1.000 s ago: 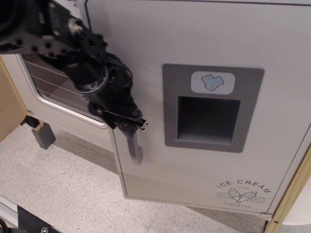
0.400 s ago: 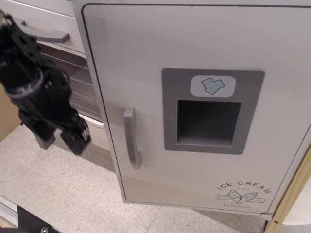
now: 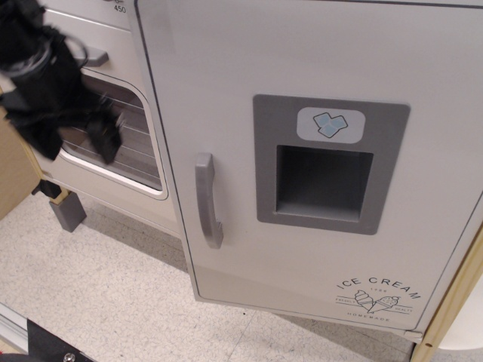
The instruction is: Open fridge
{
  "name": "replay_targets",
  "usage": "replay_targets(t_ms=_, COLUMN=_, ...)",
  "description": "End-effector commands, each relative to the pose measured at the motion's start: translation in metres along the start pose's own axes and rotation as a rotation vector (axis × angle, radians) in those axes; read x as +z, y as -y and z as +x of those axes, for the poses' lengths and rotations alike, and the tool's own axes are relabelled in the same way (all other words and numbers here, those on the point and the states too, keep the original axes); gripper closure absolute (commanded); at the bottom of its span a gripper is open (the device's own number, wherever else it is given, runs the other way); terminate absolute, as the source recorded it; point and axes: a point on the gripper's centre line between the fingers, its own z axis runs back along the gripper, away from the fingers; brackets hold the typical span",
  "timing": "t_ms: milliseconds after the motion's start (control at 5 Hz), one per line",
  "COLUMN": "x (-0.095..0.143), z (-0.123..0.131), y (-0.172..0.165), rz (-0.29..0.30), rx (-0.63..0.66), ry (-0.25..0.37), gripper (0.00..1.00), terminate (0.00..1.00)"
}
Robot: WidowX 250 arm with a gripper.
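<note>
A white toy fridge door fills the middle and right of the view, its near left edge standing out in front of the neighbouring oven door, so it appears to sit slightly ajar. Its grey vertical handle near that edge is free, beside a grey dispenser recess with a blue ice-cube sticker. The black gripper is a blur at far left, well apart from the handle; whether its jaws are spread cannot be told
</note>
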Motion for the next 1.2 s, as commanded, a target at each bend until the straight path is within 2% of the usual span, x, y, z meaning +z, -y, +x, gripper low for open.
replay_targets(t_ms=0, x=0.053, z=0.051, y=0.011, rz=-0.023, rx=0.121, ry=0.116, gripper=0.0, terminate=0.0)
replay_targets(t_ms=200, x=0.065, z=0.066, y=0.023, rz=-0.053, rx=0.149, ry=0.127, gripper=0.0, terminate=0.0)
replay_targets(t_ms=400, x=0.069, z=0.069, y=0.042, rz=-0.072, rx=0.123, ry=0.121, gripper=0.0, terminate=0.0)
replay_targets(t_ms=600, x=0.071, z=0.063, y=0.065, rz=-0.068, rx=0.079, ry=0.063, gripper=0.0, terminate=0.0)
replay_targets(t_ms=800, x=0.075, z=0.039, y=0.083, rz=-0.049, rx=-0.038, ry=-0.002, gripper=0.0, terminate=0.0)
replay_targets(t_ms=1000, x=0.081, z=0.008, y=0.09, rz=-0.05, rx=-0.132, ry=0.013, gripper=0.0, terminate=0.0)
